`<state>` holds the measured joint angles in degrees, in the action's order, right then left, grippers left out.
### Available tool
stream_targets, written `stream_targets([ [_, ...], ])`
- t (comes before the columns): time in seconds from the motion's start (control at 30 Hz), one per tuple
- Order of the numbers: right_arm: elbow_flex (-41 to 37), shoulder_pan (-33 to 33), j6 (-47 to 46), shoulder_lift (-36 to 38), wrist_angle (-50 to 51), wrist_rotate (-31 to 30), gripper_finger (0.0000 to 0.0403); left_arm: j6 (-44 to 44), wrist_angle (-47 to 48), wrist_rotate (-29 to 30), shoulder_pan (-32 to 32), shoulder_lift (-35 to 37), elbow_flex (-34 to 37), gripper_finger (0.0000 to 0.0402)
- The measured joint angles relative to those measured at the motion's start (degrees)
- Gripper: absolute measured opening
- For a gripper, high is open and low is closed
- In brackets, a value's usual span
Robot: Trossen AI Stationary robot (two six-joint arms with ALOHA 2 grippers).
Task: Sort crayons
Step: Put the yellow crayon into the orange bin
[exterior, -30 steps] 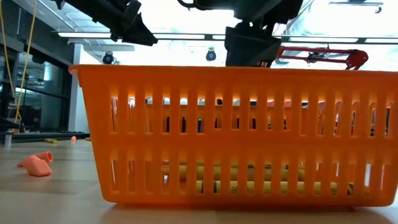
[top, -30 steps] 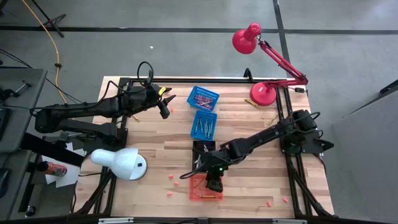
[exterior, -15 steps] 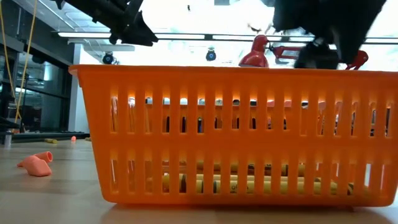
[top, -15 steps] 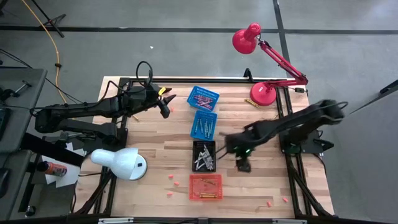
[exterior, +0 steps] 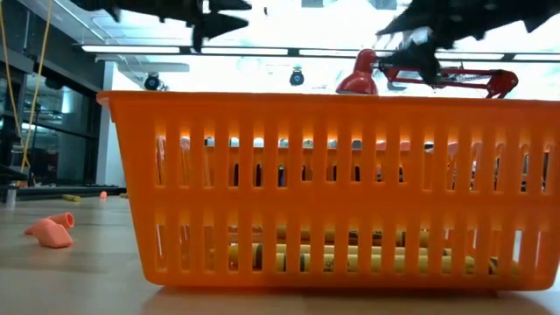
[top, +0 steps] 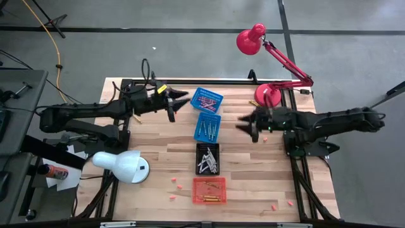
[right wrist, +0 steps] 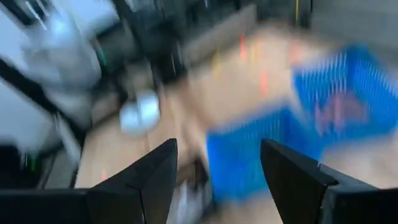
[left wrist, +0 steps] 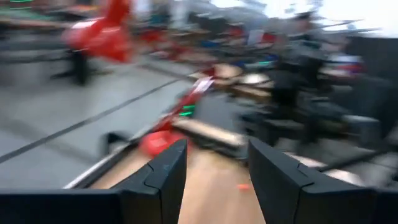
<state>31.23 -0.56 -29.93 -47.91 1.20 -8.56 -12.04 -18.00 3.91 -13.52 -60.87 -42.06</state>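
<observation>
Plainly spread and empty, the right pincer [top: 249, 126], hanging above bare worktop [top: 158, 145] just right of the lower blue basket [top: 207, 126]; nothing between its fingers [right wrist: 155, 177] in the right wrist view; likewise parted and holding nothing, the left pincer [top: 179, 105], poised near the left side of the upper blue basket [top: 207, 99]; further out, crayons [top: 208, 200] lying flat in the orange basket [top: 209, 190] at the near edge, more sorted in both blue baskets and in the black basket [top: 207, 158] between; two loose crayons [top: 256, 104] beside the red lamp's base [top: 267, 95]. Likely light and rigid, these sticks, yet brittle and waxy; prone to roll and to snap under a hard squeeze; best taken across the middle of the shaft, fingers square to its length, with gentle pressure; small pink bits [top: 176, 184] scattered on the worktop, no part of the sorting.
</observation>
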Motion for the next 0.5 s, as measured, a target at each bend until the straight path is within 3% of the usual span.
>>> stream_targets([
  [0.13,0.8,4.6,7.9,-0.5,-12.4,0.4,0.0224,0.1,-6.5,-8.0,0.3,-4.5,0.0,0.0159],
  [0.5,5.2,8.9,11.4,-1.5,-13.8,3.1,0.0224,-1.4,-9.5,-8.3,0.5,-6.4,0.0,0.0159],
])
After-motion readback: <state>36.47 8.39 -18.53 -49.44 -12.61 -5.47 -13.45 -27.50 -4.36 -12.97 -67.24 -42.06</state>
